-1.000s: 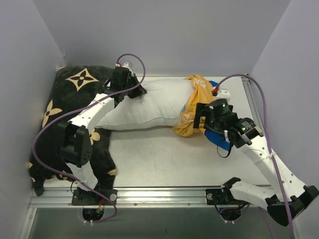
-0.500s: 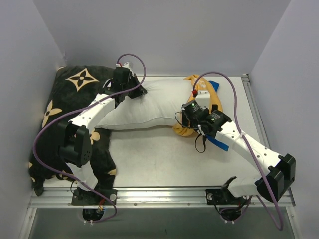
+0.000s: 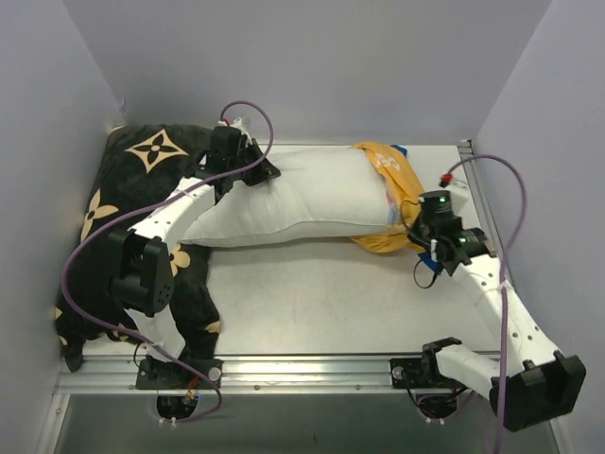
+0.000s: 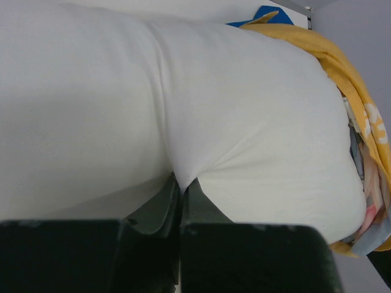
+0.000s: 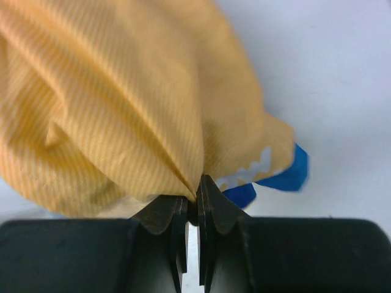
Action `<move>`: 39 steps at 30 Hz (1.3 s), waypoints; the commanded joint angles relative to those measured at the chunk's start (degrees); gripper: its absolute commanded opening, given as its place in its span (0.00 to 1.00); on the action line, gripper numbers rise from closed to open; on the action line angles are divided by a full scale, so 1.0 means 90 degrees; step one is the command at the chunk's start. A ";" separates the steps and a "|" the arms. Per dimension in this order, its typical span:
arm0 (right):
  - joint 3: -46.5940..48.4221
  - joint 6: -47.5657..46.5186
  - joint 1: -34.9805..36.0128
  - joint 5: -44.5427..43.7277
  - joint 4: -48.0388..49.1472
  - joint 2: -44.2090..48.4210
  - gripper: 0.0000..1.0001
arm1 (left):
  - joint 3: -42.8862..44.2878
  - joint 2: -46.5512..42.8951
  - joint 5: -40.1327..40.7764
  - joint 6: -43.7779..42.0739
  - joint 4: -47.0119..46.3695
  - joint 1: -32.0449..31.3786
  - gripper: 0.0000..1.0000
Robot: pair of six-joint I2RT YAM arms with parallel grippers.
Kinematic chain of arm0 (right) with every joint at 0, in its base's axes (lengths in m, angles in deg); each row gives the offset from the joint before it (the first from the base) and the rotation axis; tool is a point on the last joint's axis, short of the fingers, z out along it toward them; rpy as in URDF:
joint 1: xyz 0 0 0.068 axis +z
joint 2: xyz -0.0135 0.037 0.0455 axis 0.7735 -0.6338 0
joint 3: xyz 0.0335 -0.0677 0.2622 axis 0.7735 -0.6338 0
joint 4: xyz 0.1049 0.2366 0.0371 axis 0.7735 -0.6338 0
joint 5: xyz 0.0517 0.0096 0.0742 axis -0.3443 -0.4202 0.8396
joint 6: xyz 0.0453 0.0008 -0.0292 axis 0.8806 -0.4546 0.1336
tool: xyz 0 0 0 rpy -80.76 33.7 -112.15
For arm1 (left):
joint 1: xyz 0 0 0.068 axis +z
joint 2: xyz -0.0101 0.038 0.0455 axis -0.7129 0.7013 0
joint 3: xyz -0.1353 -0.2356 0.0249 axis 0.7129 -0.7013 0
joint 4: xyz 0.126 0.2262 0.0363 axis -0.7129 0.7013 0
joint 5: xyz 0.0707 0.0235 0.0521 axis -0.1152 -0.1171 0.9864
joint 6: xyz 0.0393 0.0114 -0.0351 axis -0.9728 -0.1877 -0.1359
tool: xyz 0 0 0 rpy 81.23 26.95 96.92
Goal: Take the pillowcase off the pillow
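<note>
Pillowcase [image 3: 388, 184] sits bunched, orange side out, over the right end of the pillow [image 3: 284, 199], at the far right of the table [image 3: 312, 303]. Right gripper [image 5: 197, 190] is just beside its near-right edge, jaws clamped on a gathered fold of it. Left gripper [image 4: 181, 186] is pinched tight on the pillow's fabric near its left end, beside the black cushion [image 3: 142, 170].

- Your left gripper [image 4: 181, 188] sits at the bottom edge, its dark jaws closed together on a pinch of the pillow [image 4: 153, 104].
- The pillow's white fabric creases upward from that pinch and fills most of the view.
- At your right, the pillowcase [image 4: 342, 67], orange-yellow side out, wraps the pillow's far end, with a blue corner showing at the top.
</note>
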 commanded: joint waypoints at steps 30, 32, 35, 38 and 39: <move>0.5797 -0.0522 -0.2011 0.0996 -0.1396 -0.0031 0.00 | 0.0173 0.0742 0.0104 -0.0732 0.0473 0.0373 0.00; 0.6158 -0.0561 -0.2021 0.0975 -0.1435 -0.0158 0.00 | 0.0154 0.0762 0.0142 -0.0761 0.0473 0.0353 0.00; 0.6530 -0.0659 -0.2011 0.0888 -0.1474 -0.0343 0.00 | 0.0183 0.0859 0.0123 -0.0771 0.0483 0.0334 0.00; 0.6783 -0.0766 -0.2021 0.0731 -0.1464 -0.0392 0.00 | 0.0329 0.0986 0.0152 -0.0985 0.0619 0.0246 0.00; 0.6852 -0.0786 -0.2040 0.0702 -0.1445 -0.0383 0.00 | 0.0484 0.1093 0.0133 -0.1189 0.0677 0.0197 0.00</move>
